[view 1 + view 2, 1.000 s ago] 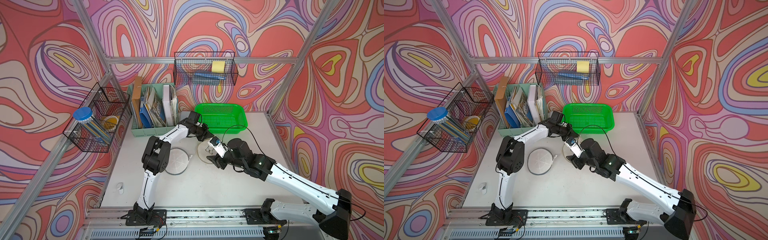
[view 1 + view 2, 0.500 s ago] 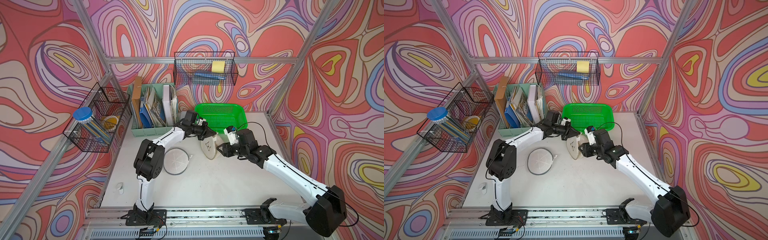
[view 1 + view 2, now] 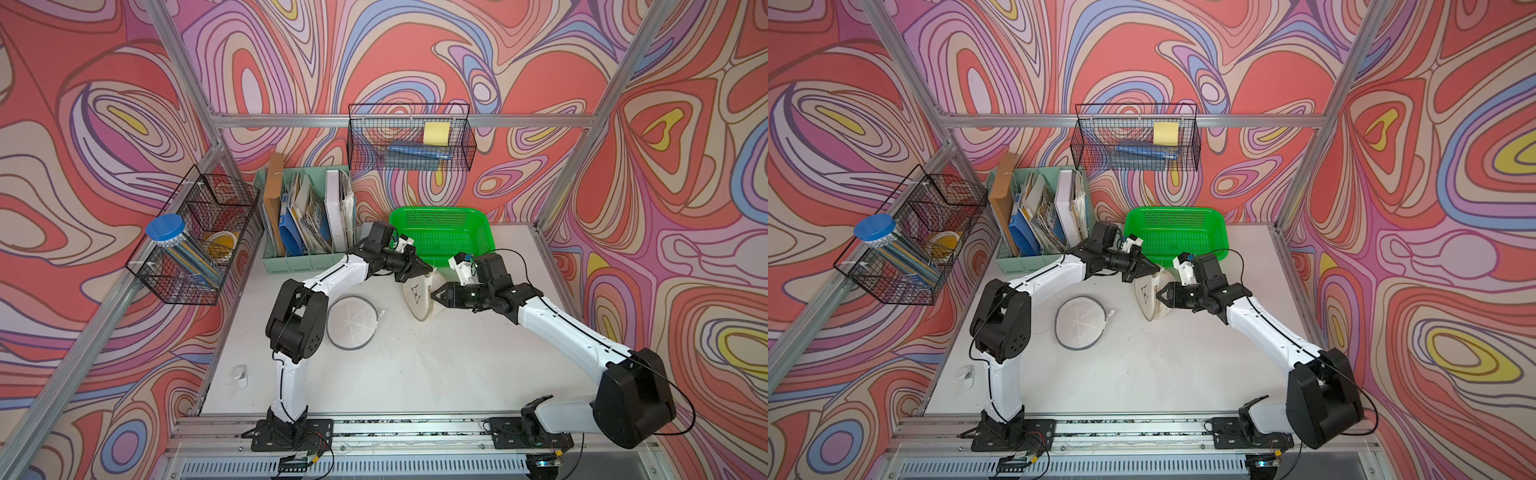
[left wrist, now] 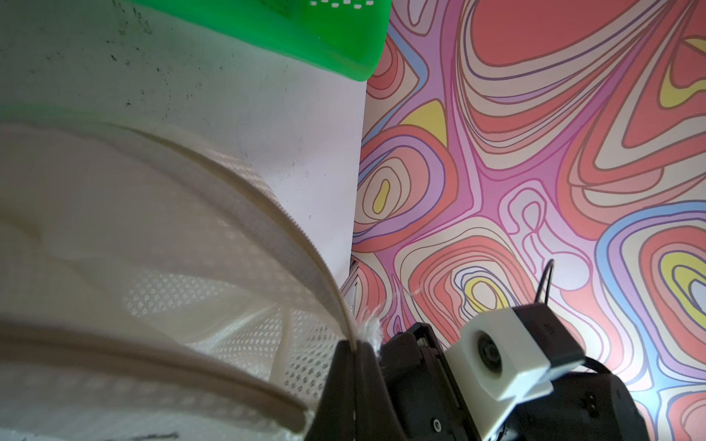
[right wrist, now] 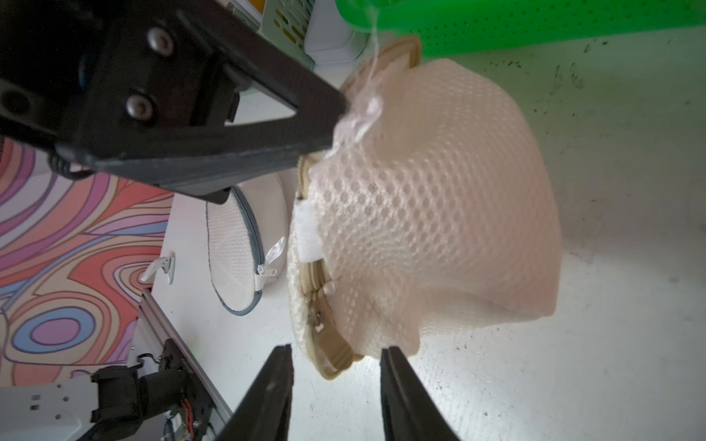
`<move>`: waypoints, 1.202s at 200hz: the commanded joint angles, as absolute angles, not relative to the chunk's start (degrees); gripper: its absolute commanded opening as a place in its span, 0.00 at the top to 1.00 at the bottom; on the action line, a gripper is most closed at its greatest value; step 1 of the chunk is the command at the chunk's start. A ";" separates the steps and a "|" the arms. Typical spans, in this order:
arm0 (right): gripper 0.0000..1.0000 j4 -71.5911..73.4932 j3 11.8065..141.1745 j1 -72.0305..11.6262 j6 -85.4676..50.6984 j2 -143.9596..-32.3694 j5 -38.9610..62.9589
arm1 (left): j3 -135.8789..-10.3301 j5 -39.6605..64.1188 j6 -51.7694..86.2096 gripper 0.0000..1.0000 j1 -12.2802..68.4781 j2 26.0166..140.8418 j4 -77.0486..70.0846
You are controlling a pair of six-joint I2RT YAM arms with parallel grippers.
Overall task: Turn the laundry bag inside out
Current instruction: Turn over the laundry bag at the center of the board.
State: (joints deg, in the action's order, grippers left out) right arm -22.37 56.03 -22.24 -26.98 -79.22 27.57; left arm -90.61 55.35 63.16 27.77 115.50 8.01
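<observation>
**Cream mesh laundry bag (image 3: 419, 295) pinched by the left gripper (image 3: 427, 270), right gripper (image 3: 434, 296) gaping at its rim**

Just behind the bag sits a green plastic basket (image 3: 440, 237), its near wall close to both grippers in both top views. A mint file organizer (image 3: 307, 259) stuffed with folders stands at the back left, beside the left arm's wrist. A second round mesh bag (image 3: 352, 322), white with a grey zipper band, lies flat on the table (image 3: 415, 374) beside the left arm's elbow, well apart from the held one. A small white clip (image 3: 240, 371) lies near the table's left edge. One black wire basket (image 3: 409, 141) hangs on the back wall and another (image 3: 195, 245) on the left wall, both above table level.

The table's right edge rail (image 3: 555, 270) runs close beside the right forearm. Toward the front rail the white tabletop lies open between the two arms.

The bag stands on edge between the grippers, its mesh bulging toward the right arm. Whether its lower edge rests on the table cannot be told. The left gripper's fingers (image 4: 344, 382) are pressed together on the top of the rim, where a frayed white tuft sticks out. In the right wrist view the right gripper's fingers (image 5: 275, 382) stand apart. The lower end of the tan zipper rim sits between them with a gap on each side, touching neither.
</observation>
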 commanded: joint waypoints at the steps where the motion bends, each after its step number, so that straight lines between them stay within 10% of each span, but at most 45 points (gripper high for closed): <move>1: 0.60 -19.03 56.64 -21.76 -35.95 -80.72 33.47 | -90.08 56.01 60.47 1.00 27.69 112.79 9.36; 89: 0.65 -5.40 46.87 -20.13 -59.56 -78.70 35.57 | -89.72 55.15 59.67 1.00 28.03 112.25 9.59; 240: 0.67 -3.04 45.97 -20.04 -58.99 -79.27 38.61 | -89.26 54.93 60.02 1.00 28.52 111.80 9.14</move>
